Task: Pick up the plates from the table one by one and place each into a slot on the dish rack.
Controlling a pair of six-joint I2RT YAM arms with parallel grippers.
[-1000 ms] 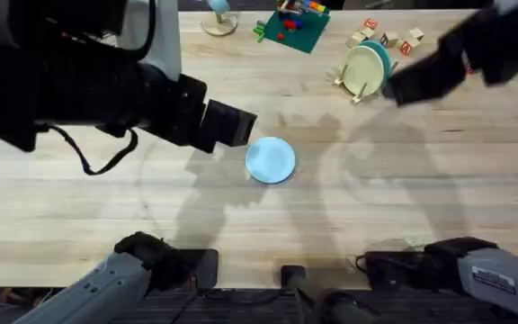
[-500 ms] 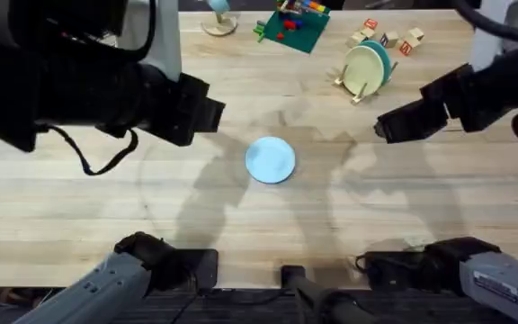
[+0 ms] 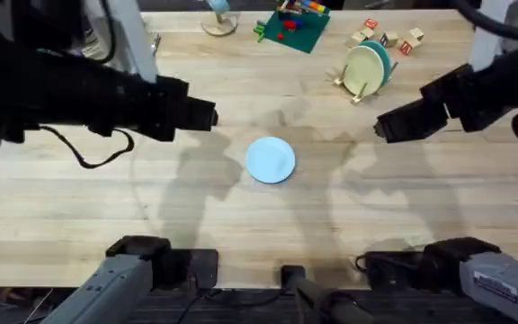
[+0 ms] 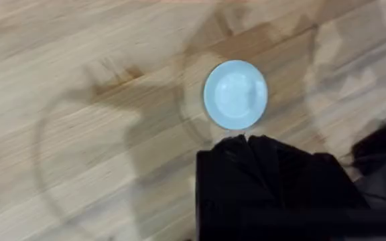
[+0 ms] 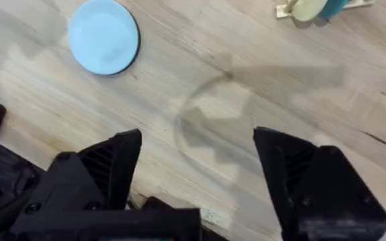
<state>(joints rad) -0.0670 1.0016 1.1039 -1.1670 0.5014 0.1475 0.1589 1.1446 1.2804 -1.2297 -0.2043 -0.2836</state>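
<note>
A light blue plate (image 3: 270, 160) lies flat on the table (image 3: 106, 207) near the middle. A pale yellow plate (image 3: 361, 70) stands on edge in a slot of the dish rack (image 3: 356, 90) at the far right, with a teal plate (image 3: 382, 59) behind it. My left gripper (image 3: 207, 114) hangs left of the blue plate and a little beyond it, shut and holding nothing. In the left wrist view its fingers (image 4: 245, 139) meet just short of the blue plate (image 4: 236, 94). My right gripper (image 3: 387, 129) hovers open, nearer than the rack, and it sees the blue plate (image 5: 103, 36) and rack (image 5: 313, 8).
A green toy-block board (image 3: 292, 25) with coloured bricks sits at the far edge. Lettered wooden blocks (image 3: 387, 38) lie beside the rack. A small blue object on a round wooden base (image 3: 218, 18) stands at the far left of centre.
My left gripper has closed, still to the left of the blue plate. My right gripper came away from the rack toward the near side, then stayed still.
</note>
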